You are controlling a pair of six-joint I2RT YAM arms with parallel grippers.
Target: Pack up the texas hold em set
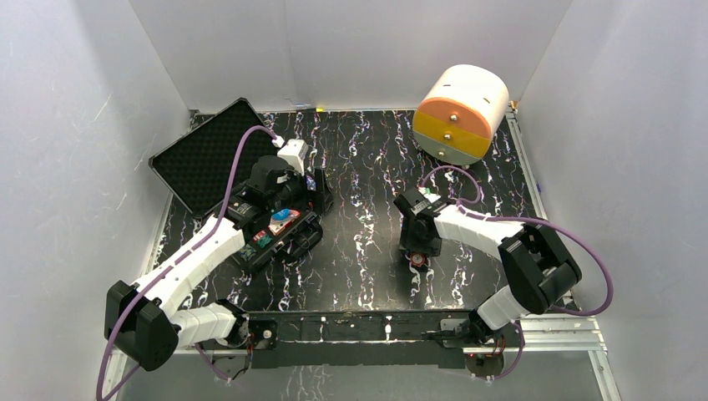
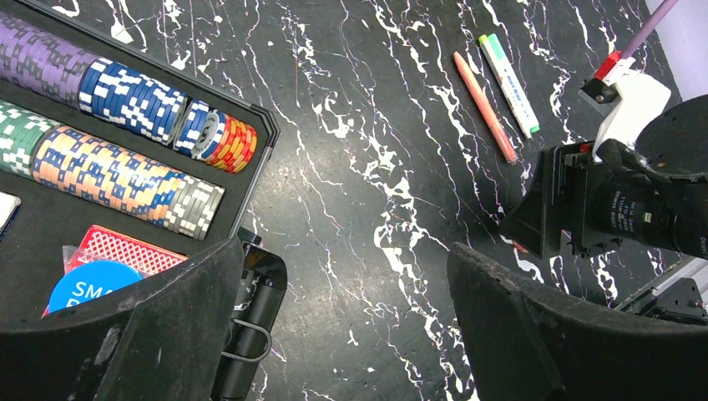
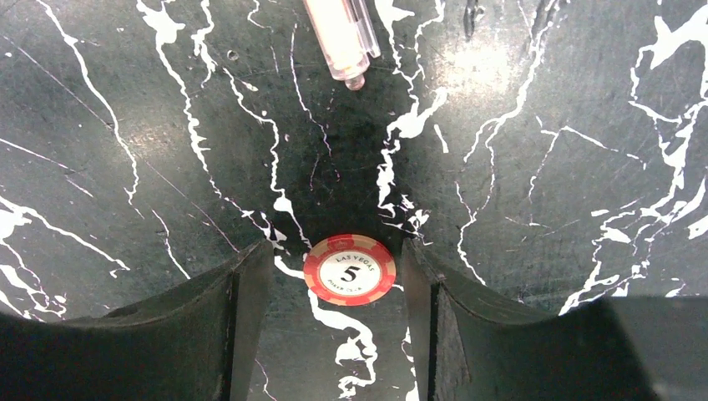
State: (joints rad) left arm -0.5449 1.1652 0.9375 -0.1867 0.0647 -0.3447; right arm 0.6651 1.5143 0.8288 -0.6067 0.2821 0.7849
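The black case lies open at the left, its foam lid (image 1: 209, 154) laid back and its base (image 1: 280, 238) under my left arm. In the left wrist view the base (image 2: 250, 180) holds rows of chips (image 2: 125, 171), a red-backed card deck (image 2: 125, 249) and a blue round button (image 2: 88, 284). My left gripper (image 2: 351, 326) (image 1: 317, 194) is open over bare table beside the case's latch corner, holding nothing. A red "5" chip (image 3: 349, 268) (image 1: 417, 261) lies flat on the table. My right gripper (image 3: 334, 255) (image 1: 417, 246) straddles it, open, with a gap at the left finger (image 3: 242, 309).
An orange pen (image 2: 484, 104) and a green pen (image 2: 508, 73) lie on the table near the right arm's wrist (image 2: 618, 200). A clear pen tip (image 3: 346, 42) lies just beyond the red chip. The big orange-and-white cylinder (image 1: 461, 113) stands at the back right.
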